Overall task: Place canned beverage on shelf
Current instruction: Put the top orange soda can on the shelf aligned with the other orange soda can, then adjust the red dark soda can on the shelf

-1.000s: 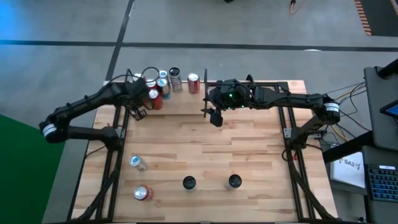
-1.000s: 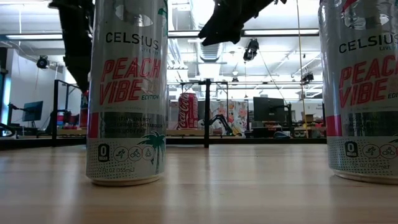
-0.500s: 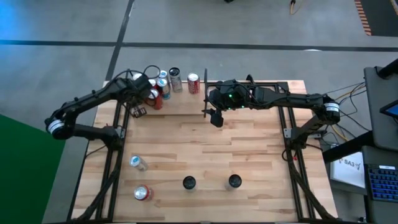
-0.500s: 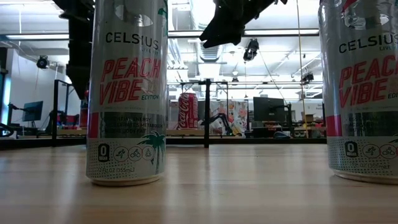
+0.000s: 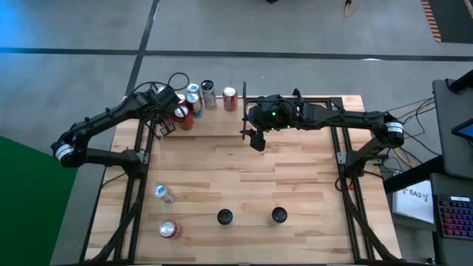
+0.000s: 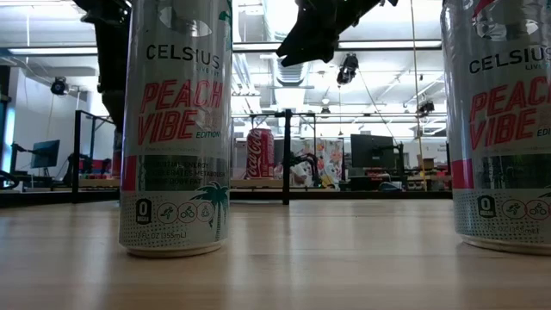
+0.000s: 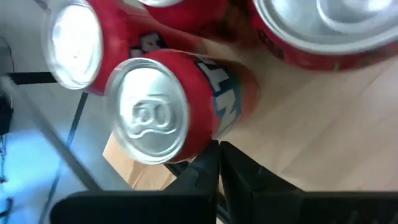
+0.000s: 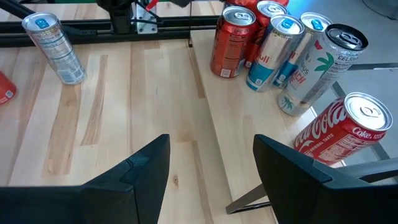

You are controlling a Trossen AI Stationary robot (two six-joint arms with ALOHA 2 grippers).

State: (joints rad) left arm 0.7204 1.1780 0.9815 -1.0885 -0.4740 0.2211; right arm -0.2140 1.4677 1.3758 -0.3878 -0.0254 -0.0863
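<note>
Both grippers are held over the far part of the table [image 5: 244,177]. On the left gripper [image 5: 164,130], the fingers [image 7: 205,171] are seen pressed together with nothing between them, just beside a red can [image 7: 171,109] whose top is turned toward the wrist camera. On the right gripper [image 5: 255,139], the fingers [image 8: 140,168] are seen standing apart and empty above the bare wood, near the black divider rod [image 5: 244,100]. The shelf [image 5: 214,122] is found along the far edge of the table as a light wood board edged by thin black rods. A cluster of cans [image 5: 194,100] is seen standing on it at its left end, among them red ones, a blue-and-silver one [image 8: 266,45] and a tall pale one [image 8: 311,62]. A red cola can [image 5: 230,98] is seen standing apart from that cluster, close to the divider rod. Nearer the front of the table, two tall cans [image 5: 225,216] are seen upright, side by side but apart. To their left, a silver can [image 5: 163,193] and a red can [image 5: 168,229] are seen standing on the wood.
</note>
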